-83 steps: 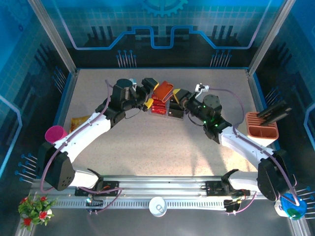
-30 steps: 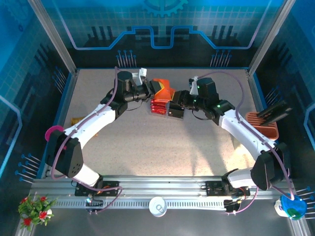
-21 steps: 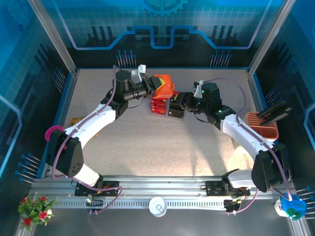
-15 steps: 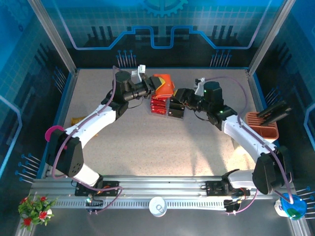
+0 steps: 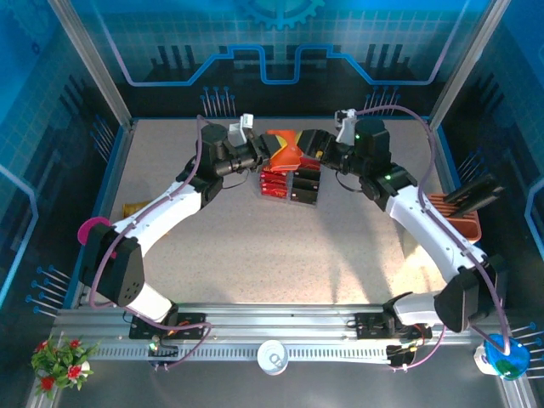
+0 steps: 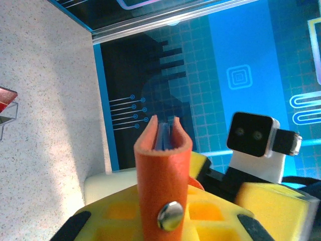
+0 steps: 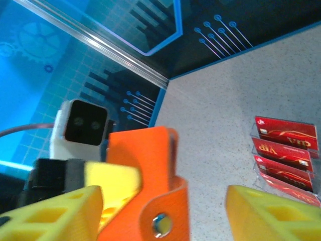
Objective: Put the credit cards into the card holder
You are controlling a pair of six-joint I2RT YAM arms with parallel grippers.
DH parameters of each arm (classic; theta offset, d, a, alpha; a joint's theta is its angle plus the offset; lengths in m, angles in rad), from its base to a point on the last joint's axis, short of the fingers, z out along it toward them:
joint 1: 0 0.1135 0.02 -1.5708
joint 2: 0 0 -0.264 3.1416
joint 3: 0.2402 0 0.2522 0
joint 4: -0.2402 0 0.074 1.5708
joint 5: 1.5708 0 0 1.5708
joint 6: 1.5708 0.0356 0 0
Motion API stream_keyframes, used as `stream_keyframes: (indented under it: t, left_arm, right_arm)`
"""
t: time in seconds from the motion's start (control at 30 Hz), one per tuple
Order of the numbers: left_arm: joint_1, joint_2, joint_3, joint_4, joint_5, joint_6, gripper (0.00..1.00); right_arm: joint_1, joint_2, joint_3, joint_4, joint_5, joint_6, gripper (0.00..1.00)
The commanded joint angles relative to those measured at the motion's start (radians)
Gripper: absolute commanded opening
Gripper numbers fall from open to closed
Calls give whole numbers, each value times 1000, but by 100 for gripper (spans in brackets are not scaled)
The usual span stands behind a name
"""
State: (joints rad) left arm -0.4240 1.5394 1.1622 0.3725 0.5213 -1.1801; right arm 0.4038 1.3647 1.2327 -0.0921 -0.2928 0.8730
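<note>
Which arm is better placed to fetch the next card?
Right, likely. The right gripper stands open near the red cards in the clear tray; the left gripper is shut on the card holder.

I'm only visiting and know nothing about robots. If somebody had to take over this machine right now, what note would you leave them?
Left gripper: shut on the wallet, holding it up off the table.
Right gripper: open, one finger on each side of the wallet, not clamping it.
Cards: lined up in the clear tray on the table; neither gripper holds one.
Done: the wallet is picked up. I cannot tell whether any card is inside it.
Left: take the cards from the tray and slide them into the wallet.
</note>
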Motion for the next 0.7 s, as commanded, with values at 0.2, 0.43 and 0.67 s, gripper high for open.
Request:
stream_keyframes:
  t: [0.2,0.43,0.67]
  left_arm:
    - [-7,8,1,32,19,-8,0]
    - [-6,27,-19,139,9,-102,0]
    - [-4,94,-68,469,-55,-353,0]
  right_arm:
    - [-14,-15,-36,-47,51,-20,23]
    - [-63,-62,-181,194,-70,171,0]
    - [-85,-6,-342,894,-151,639,0]
